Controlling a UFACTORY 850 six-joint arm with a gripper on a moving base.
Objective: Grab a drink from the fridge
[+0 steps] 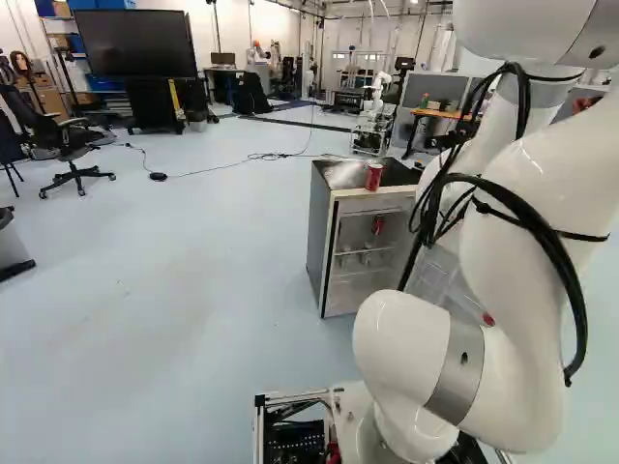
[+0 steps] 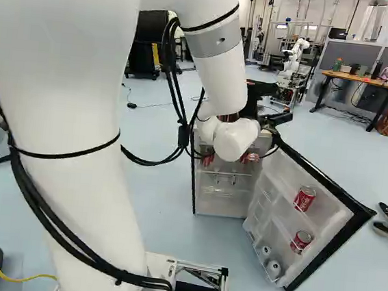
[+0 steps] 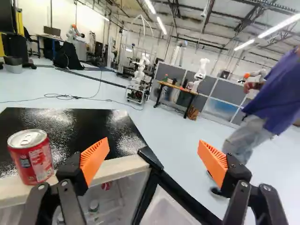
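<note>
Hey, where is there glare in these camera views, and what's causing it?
Wrist view: white patches on the glossy black fridge top, probably from ceiling strip lights; left base view: sheen there too; right base view: arm mostly blocks it.

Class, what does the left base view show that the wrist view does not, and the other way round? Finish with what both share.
Left base view only: the black wheeled office chair and the robot's own white arm.
Wrist view only: the open black gripper with orange pads.
Both: the red metal can standing on the black-topped small fridge.
</note>
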